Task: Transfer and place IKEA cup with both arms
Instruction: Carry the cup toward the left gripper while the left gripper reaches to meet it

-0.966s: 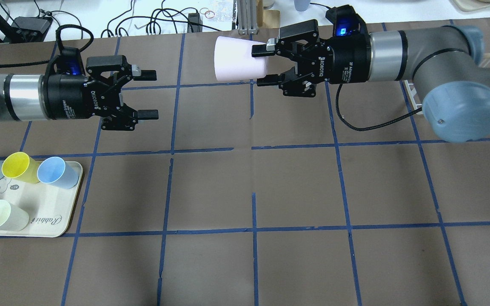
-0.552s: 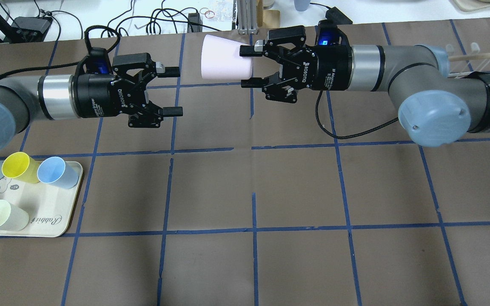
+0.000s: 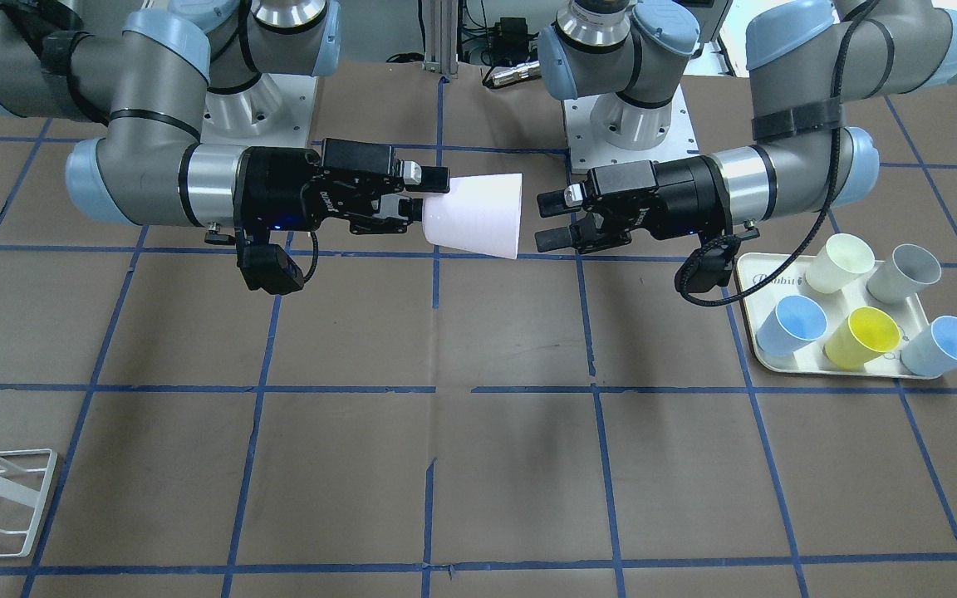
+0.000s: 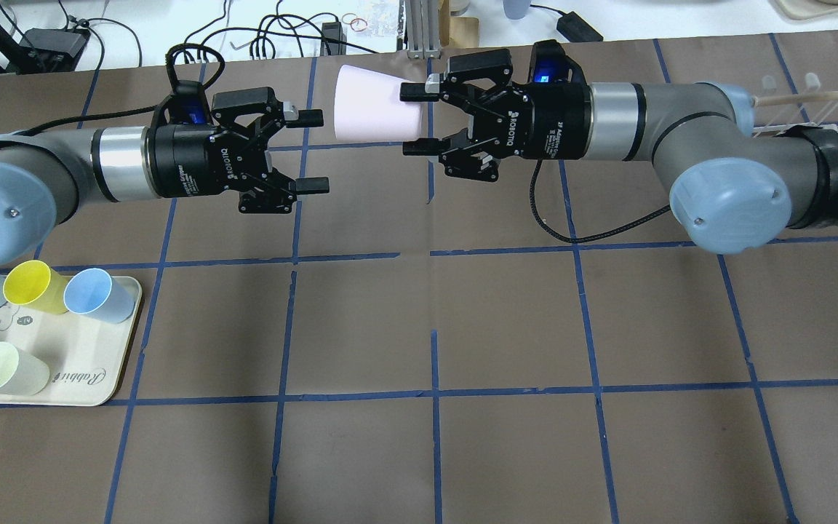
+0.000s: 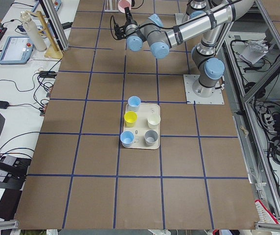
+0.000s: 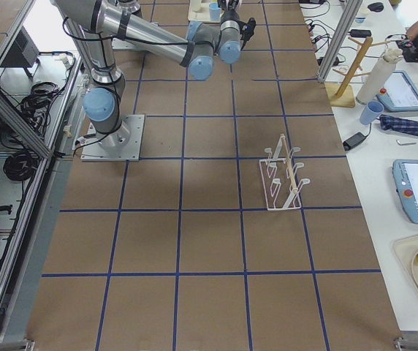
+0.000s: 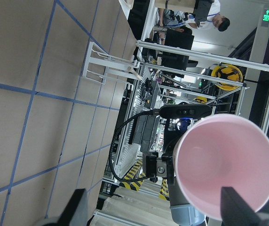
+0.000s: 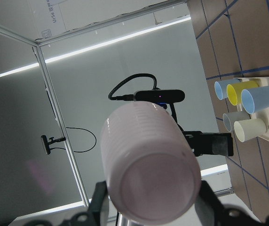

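Note:
The pale pink IKEA cup (image 4: 374, 104) hangs on its side above the table's far middle. My right gripper (image 4: 410, 121) is shut on its narrow base end, and its wide rim points at my left gripper (image 4: 316, 149). The left gripper is open and empty, a short gap from the rim and slightly nearer me. In the front-facing view the cup (image 3: 478, 214) sits between the right gripper (image 3: 419, 193) and the left gripper (image 3: 545, 222). The left wrist view looks into the cup's mouth (image 7: 224, 167). The right wrist view shows its base (image 8: 148, 165).
A cream tray (image 4: 92, 378) at the near left holds light blue (image 4: 99, 295), yellow (image 4: 33, 286), cream-white (image 4: 4, 367) and grey (image 3: 902, 274) cups. A white wire rack (image 6: 286, 179) stands on the table's right side. Cables and gear lie beyond the far edge.
Both arms moved toward each other: the left gripper went right and the right gripper carried the pink cup left, closing most of the gap. The left gripper stays open.

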### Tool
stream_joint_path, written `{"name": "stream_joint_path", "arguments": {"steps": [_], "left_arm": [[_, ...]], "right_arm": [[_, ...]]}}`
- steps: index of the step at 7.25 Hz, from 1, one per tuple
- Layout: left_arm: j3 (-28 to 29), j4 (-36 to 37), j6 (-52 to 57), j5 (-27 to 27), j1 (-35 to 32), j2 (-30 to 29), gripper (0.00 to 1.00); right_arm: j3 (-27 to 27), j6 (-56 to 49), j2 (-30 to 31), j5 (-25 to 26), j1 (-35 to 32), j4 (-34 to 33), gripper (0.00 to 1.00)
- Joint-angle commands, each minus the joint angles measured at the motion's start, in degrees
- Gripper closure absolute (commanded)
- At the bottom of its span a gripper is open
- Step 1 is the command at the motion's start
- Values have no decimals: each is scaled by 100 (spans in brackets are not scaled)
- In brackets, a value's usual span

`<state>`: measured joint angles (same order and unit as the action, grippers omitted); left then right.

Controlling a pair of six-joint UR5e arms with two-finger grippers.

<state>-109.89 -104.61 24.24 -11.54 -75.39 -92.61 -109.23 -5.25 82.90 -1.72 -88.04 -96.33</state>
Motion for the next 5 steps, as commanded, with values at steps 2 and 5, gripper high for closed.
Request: {"name": "stream_joint_path", "arguments": {"steps": [2, 5], "left_arm": [[11, 2, -24, 256, -133, -12, 0], [117, 2, -51, 257, -204, -29, 11]], "right_arm": [[6, 68, -46, -4, -143, -9, 100], [7, 138, -90, -4, -161, -9, 100]]}}
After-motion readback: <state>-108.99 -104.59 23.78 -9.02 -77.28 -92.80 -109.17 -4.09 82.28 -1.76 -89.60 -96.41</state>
